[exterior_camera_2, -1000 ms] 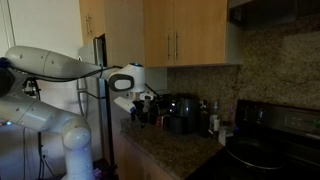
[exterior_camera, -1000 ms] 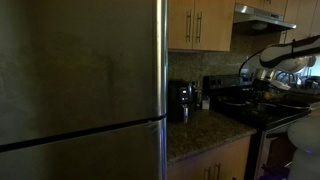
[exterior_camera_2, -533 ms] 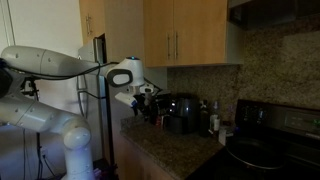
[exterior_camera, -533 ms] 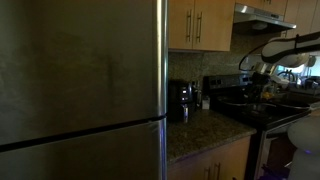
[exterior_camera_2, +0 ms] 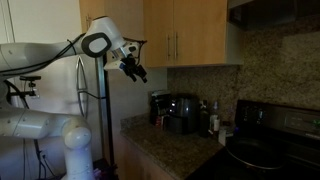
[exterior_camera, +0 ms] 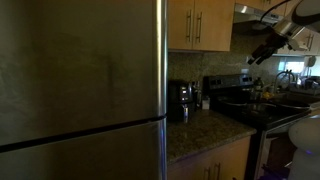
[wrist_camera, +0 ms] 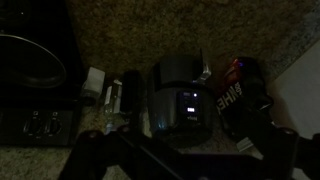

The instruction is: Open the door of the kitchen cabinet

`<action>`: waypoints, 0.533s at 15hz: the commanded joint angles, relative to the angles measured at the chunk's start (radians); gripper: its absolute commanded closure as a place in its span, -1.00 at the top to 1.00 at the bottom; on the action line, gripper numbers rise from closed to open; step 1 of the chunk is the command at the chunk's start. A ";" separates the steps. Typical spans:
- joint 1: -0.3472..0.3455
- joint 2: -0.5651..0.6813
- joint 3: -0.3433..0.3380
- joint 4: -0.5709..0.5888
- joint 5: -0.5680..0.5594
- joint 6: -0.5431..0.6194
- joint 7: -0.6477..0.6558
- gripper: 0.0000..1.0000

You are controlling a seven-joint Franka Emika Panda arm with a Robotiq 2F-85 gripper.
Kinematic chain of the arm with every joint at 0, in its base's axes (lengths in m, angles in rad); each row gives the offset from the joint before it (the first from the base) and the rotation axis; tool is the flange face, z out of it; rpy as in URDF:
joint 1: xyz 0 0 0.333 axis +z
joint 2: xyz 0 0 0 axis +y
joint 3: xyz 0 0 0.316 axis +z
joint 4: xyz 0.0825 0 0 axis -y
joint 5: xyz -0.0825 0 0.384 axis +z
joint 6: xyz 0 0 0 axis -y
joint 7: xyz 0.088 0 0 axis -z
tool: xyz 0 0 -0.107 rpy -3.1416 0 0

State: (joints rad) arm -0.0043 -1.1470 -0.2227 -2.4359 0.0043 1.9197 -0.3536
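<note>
The gripper [exterior_camera_2: 133,68] hangs high up near the wooden cabinet door [exterior_camera_2: 172,32] but not touching it. The door is shut. It is too dark to tell how wide the gripper is open or if it holds anything. Below sits a black air fryer [wrist_camera: 182,100] on the speckled counter [wrist_camera: 150,30]

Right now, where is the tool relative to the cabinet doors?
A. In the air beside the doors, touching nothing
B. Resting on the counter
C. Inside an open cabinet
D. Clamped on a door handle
A: in an exterior view the tool hangs in the air beside the shut doors, apart from their handles and well above the counter.
</note>
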 commanded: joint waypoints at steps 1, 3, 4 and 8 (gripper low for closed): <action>0.012 -0.001 -0.006 -0.005 -0.010 -0.001 0.009 1.00; 0.014 0.050 0.030 0.029 0.044 0.152 0.106 1.00; 0.028 0.118 0.050 0.118 0.081 0.164 0.168 1.00; -0.001 0.273 0.126 0.309 0.145 0.330 0.385 1.00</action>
State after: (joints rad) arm 0.0228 -1.0368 -0.1423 -2.2919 0.1128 2.1716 -0.0867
